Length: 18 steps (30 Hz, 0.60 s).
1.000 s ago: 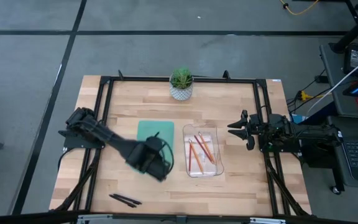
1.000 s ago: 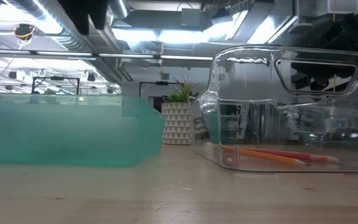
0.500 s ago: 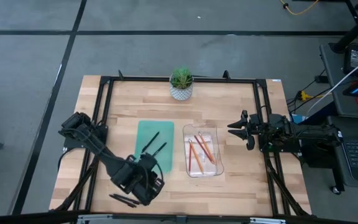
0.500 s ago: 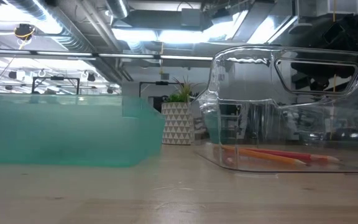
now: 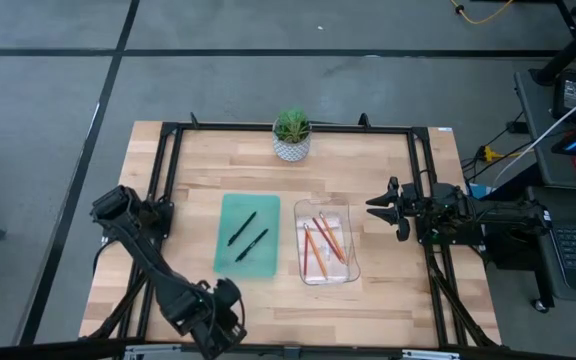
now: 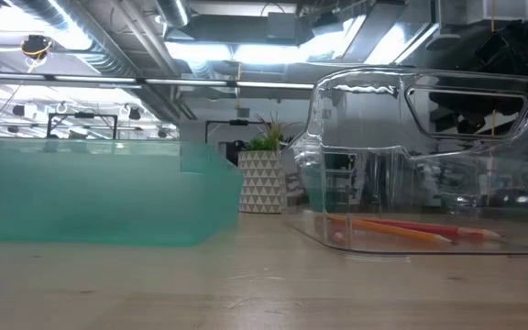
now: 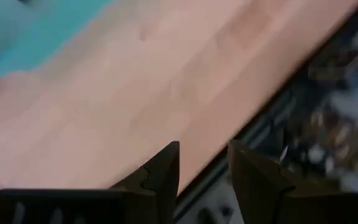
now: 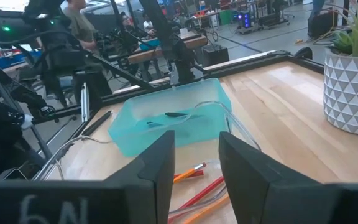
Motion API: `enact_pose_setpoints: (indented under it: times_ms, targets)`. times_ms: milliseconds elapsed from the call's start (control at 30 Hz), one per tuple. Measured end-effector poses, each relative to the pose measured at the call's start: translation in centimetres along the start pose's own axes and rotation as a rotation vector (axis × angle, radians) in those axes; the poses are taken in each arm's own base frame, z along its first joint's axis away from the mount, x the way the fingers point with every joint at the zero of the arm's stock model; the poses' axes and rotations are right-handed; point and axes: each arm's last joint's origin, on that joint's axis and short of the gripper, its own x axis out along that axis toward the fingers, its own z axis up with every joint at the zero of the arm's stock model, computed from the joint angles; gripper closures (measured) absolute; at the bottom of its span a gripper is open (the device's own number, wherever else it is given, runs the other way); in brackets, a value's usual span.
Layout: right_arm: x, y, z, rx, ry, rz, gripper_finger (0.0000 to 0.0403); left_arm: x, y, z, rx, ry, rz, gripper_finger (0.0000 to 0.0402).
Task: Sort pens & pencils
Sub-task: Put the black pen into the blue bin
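Note:
Two black pens (image 5: pixel 241 228) (image 5: pixel 253 245) lie flat in the teal tray (image 5: pixel 226 262); one of them shows in the right wrist view (image 8: pixel 178 114). A third pen is in sight on the table beside the teal tray in the right wrist view. Four orange and red pencils (image 5: pixel 323 240) lie in the clear tray (image 5: pixel 303 278), also seen from table height (image 6: pixel 401 229). My left gripper (image 5: pixel 218 330) hangs open over the table's near edge, left of centre, its fingers (image 7: pixel 204 146) above bare wood. My right gripper (image 5: pixel 373 208) waits open at the table's right side, pointing at the trays (image 8: pixel 196 135).
A potted plant (image 5: pixel 291 135) in a white patterned pot stands at the far edge, centre. A black frame rail (image 5: pixel 168 180) runs around the tabletop. Bare wood lies between the trays and the near edge. People and equipment show in the room beyond the table.
My left gripper has swung from above the teal tray toward the table's near edge, and now covers the spot where a black pen lay. With the gripper gone, both pens in the tray show. The right arm has kept still.

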Motion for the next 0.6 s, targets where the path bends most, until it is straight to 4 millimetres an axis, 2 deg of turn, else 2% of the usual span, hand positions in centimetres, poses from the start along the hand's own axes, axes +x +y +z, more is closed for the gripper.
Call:
enact_pose_setpoints:
  times_ms: [167, 400, 600]
  targets:
    - [0.0, 0.0, 0.0, -0.003, 0.000, -0.008, 0.0276, 0.7, 0.6, -0.7, 0.066, 0.097, 0.032, 0.0272]
    - [0.0, 0.0, 0.0, -0.015, 0.000, -0.009, 0.0276, 4.3, 1.2, -2.0, 0.084, 0.219, 0.133, 0.0272]
    - [0.0, 0.0, 0.0, -0.017, -0.001, -0.008, 0.0276, 5.7, 1.3, -2.6, 0.182, 0.238, 0.157, 0.0272]
